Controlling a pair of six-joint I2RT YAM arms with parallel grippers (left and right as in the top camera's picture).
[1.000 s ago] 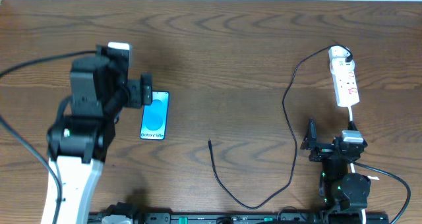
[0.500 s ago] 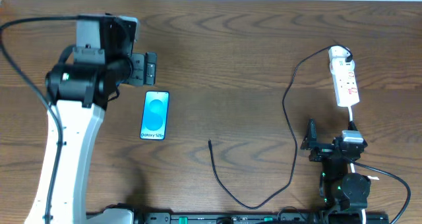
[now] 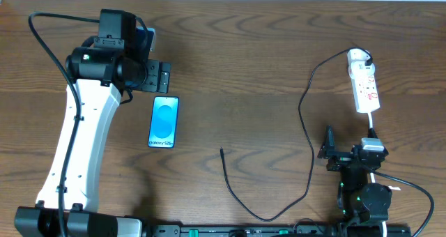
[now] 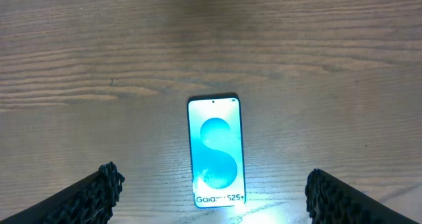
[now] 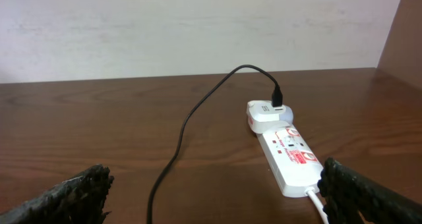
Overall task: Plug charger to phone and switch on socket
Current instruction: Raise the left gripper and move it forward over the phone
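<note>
Slightly lowered since the earlier frame, my left tool hangs wide open and empty beyond the phone on the tabletop. My right tool, equally wide and empty, faces the socket, with the charger plugged in.

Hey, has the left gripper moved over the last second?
Yes. The left gripper has moved down a little, toward the table.

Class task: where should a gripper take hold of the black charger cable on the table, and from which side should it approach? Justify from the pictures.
Probably grip the charger just behind its free plug tip, from straight above, jaws across the cable. It lies flat and thin on the table, with bare wood either side.
</note>
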